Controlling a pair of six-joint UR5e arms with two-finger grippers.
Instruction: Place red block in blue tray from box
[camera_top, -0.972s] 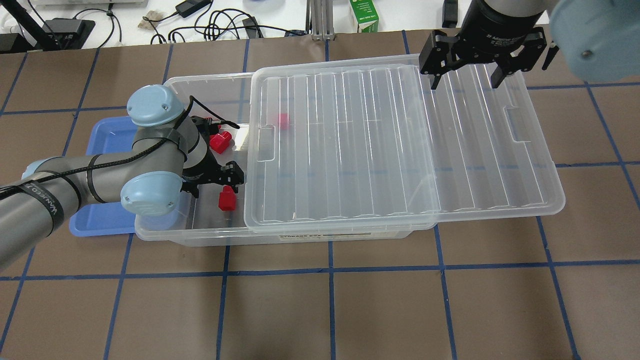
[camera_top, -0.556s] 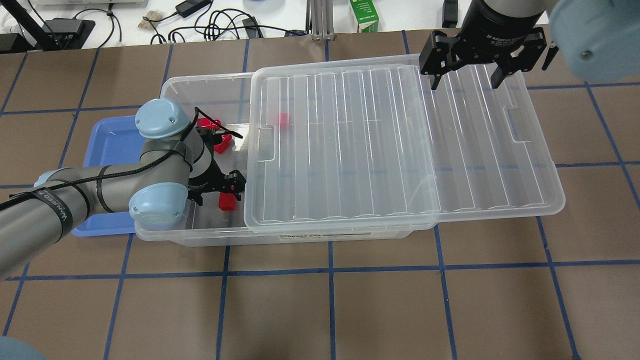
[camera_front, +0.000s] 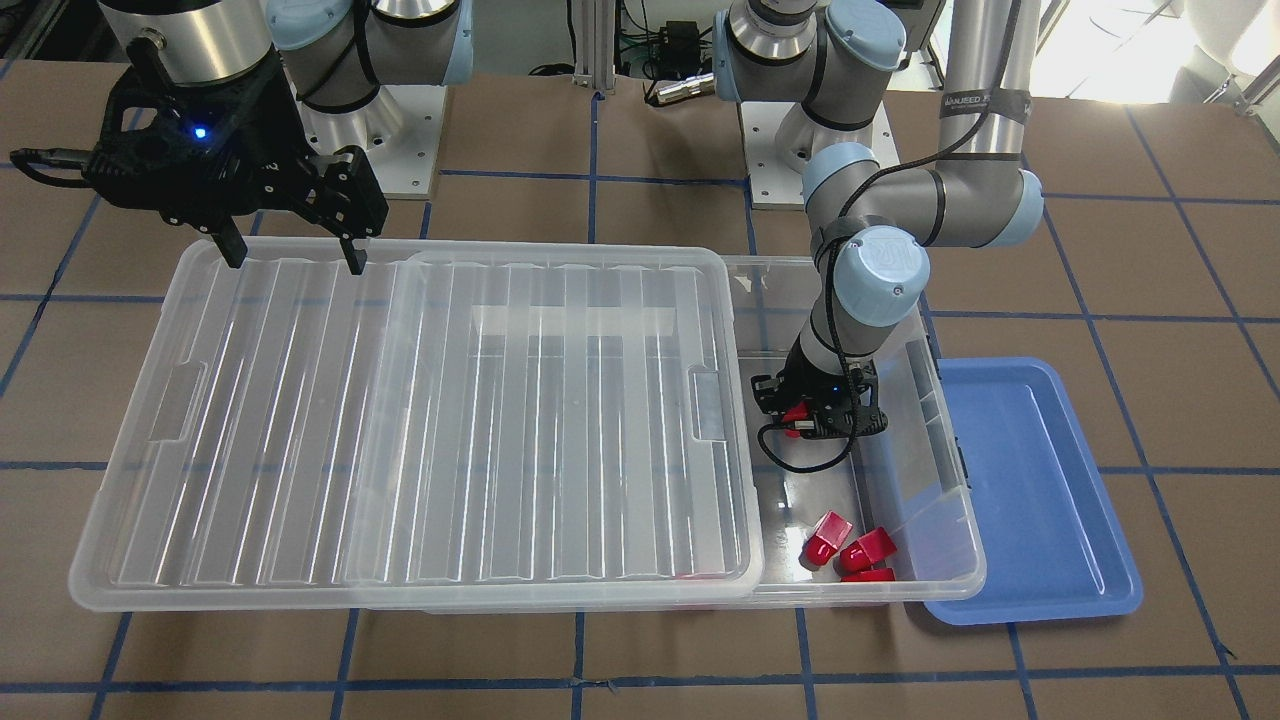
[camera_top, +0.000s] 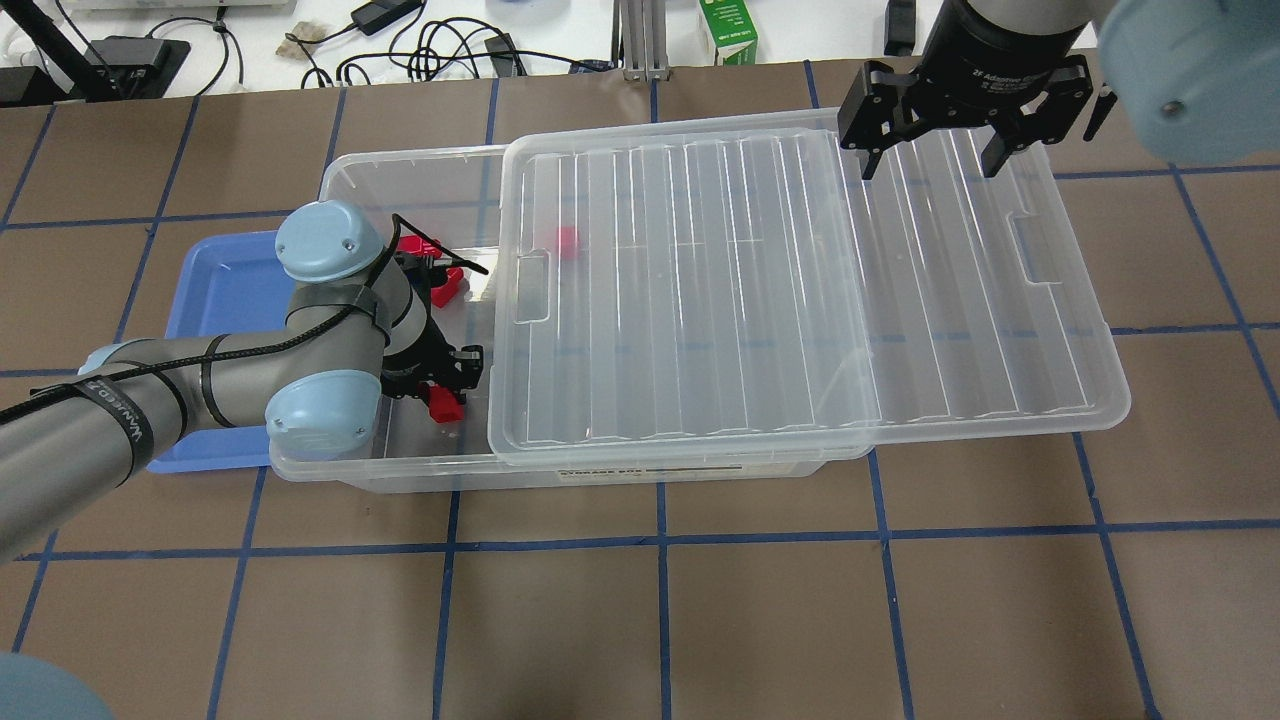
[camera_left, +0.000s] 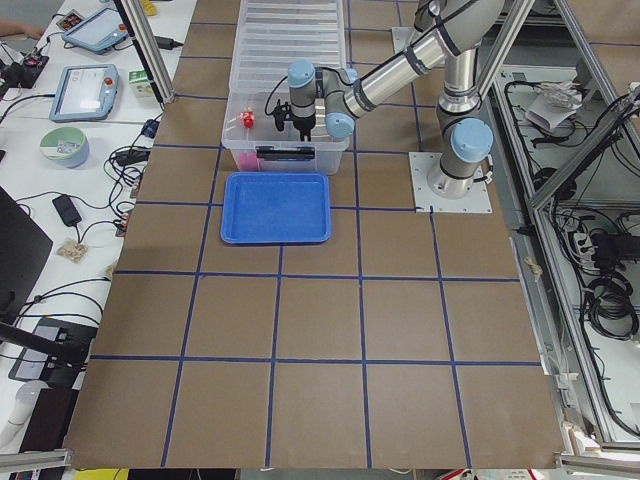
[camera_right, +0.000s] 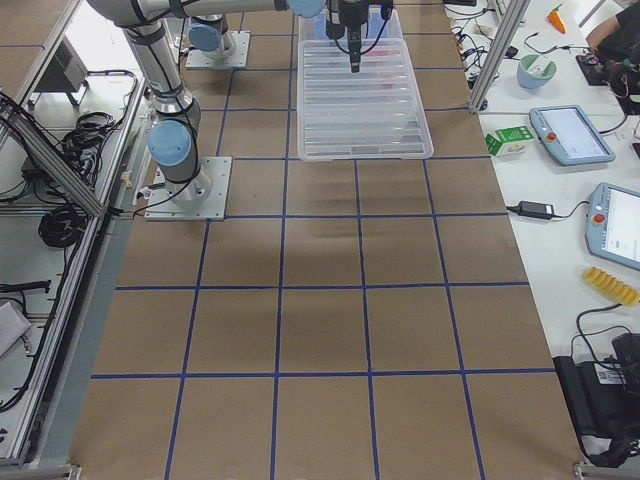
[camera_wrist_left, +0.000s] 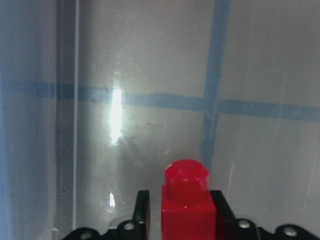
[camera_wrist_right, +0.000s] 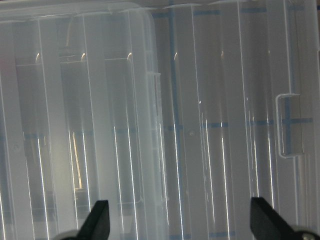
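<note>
I'm seeing brown table (camera_top: 760, 620) with blue tape grid, cables (camera_top: 440, 45) and green carton (camera_top: 728, 32) lying along far edge. Left gripper (camera_top: 447, 385) having dropped since second ago, now clamping red block (camera_top: 443, 405) inside box (camera_top: 400, 465), at its left end. Blue tray (camera_top: 225, 290) sitting just left of box. Right gripper (camera_top: 930, 168) hovering, fingers spread, over lid (camera_top: 800, 290). Left arm hiding tray's middle part. Another block (camera_top: 567, 240) blurring under lid.

"2F Adaptive" on right gripper (camera_top: 932, 166)
</note>
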